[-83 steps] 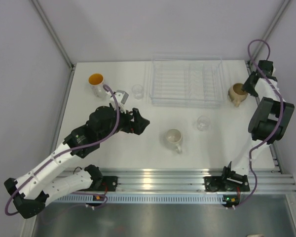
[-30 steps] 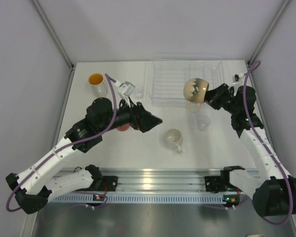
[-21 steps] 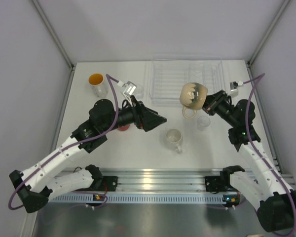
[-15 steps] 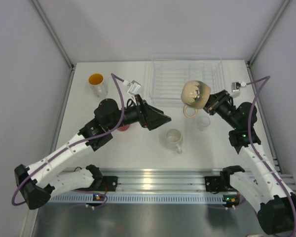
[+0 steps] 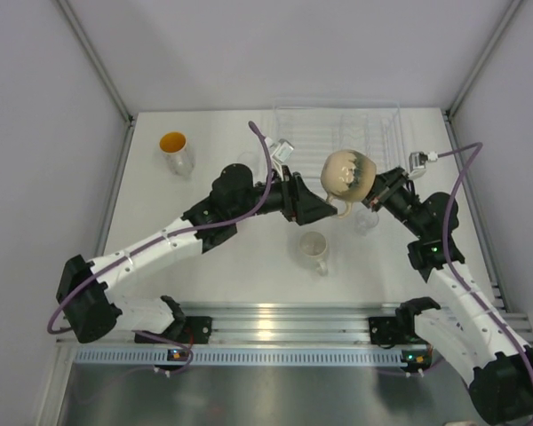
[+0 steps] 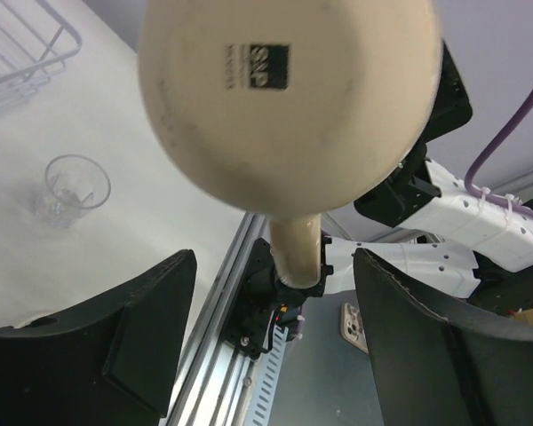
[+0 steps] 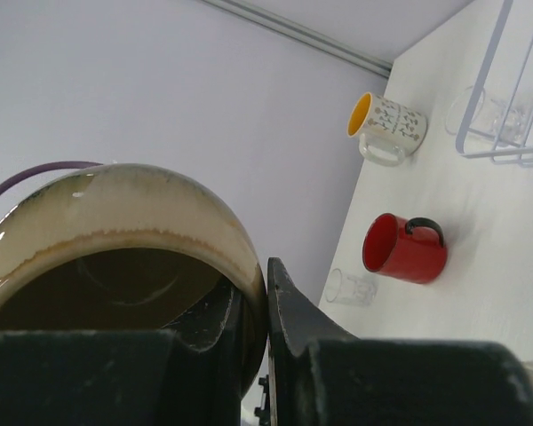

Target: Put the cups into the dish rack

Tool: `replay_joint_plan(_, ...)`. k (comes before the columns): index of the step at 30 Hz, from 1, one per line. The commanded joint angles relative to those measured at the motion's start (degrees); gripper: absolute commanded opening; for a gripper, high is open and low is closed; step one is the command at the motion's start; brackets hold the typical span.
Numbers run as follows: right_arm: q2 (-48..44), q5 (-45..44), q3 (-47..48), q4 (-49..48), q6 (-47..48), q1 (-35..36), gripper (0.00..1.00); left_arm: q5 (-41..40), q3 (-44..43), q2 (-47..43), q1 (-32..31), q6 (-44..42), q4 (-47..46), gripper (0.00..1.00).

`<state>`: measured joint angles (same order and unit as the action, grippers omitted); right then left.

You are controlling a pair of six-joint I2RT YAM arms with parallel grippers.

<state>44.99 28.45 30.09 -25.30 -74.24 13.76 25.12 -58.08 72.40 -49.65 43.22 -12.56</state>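
Tan mug (image 5: 347, 173), 1 unit, raised above the desk (image 5: 249, 266).
Right tool (image 5: 376, 192) clamped on its rim; left tool (image 5: 325, 209) open wide, empty, facing its base.

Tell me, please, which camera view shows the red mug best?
The right wrist view: the red mug shows whole and unobstructed, handle included. The top external and left wrist views show none of it.
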Motion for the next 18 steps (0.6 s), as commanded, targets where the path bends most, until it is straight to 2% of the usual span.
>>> replay_joint_plan(1, -0.61, -1.11, 1.47, -10.64, -2.05, 1.36, 0.0, 1.42, -4.66, 1.42, -1.06, -0.33, -7.48, 0.76)
replay_joint_plan(7, 0.18, -1.55, 0.85, -12.05, -2.05, 1.62, 0.0, 1.24, -6.6, 4.85, -2.38, -0.07, -7.74, 0.69)
replay_joint_plan(18, 0.62, -2.78, -1.78, -11.96, 0.5, 1.89, 0.0, -0.34, -7.92, 8.46, -2.38, 3.36, -10.12, 0.34)
